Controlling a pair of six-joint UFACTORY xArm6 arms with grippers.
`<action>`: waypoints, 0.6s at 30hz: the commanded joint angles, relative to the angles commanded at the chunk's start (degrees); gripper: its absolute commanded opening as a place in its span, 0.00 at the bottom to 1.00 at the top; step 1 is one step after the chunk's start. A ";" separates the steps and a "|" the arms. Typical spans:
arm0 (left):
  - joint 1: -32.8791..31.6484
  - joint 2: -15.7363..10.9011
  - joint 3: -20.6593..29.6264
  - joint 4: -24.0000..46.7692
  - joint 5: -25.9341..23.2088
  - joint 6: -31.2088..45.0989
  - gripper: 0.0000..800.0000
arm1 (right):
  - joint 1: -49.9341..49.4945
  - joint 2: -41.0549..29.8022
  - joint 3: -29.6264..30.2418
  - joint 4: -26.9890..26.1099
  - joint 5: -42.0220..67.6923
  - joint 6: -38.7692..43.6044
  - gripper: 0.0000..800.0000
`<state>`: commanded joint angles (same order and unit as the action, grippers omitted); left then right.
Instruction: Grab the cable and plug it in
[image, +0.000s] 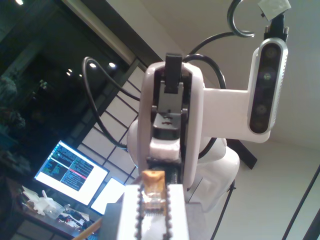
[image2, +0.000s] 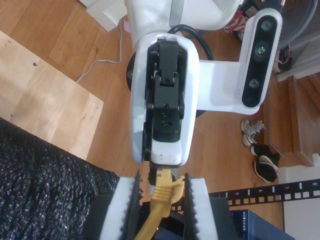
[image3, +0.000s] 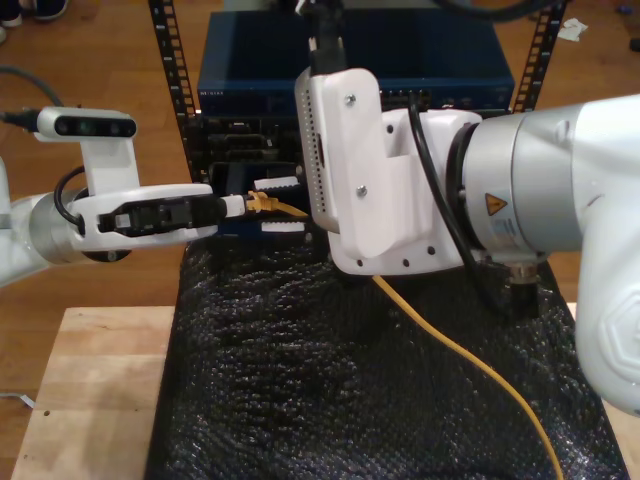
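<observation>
The cable's (image3: 450, 345) yellow length runs across the black mat from the exterior view's lower right and passes behind the big white arm. Its plug (image3: 258, 200) points toward the exterior view's left. There my first gripper (image3: 238, 204) is shut on the plug's tip, which shows as a clear amber piece (image: 152, 192) between its toothed fingers. My second gripper (image2: 162, 182) straddles the yellow boot (image2: 162, 197) just behind the plug. In the exterior view its two serrated fingers (image3: 280, 187) stand apart from the cable. The two grippers face each other nose to nose.
A rack with a blue network switch (image3: 400, 60) and dark panels (image3: 235, 150) stands just behind the grippers. The black bubbled mat (image3: 330, 380) covers a light wooden table (image3: 90, 390). Shoes (image2: 260, 150) lie on the wood floor, and lit monitors (image: 70, 172) show beyond.
</observation>
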<state>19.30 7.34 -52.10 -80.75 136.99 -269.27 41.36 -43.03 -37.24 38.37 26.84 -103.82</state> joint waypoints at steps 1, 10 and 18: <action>0.00 0.00 -0.09 0.00 0.00 0.00 0.02 | 0.00 0.00 0.00 0.00 0.00 0.00 0.29; 0.00 0.00 0.00 0.00 0.18 0.00 0.02 | 0.09 0.18 0.26 0.00 0.00 0.00 0.30; -0.09 0.00 0.00 0.00 0.26 0.00 0.02 | 0.18 0.18 0.26 0.00 -0.35 0.00 0.30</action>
<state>19.21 7.34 -52.10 -80.75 137.25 -269.27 41.54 -42.86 -36.98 38.37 26.48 -103.82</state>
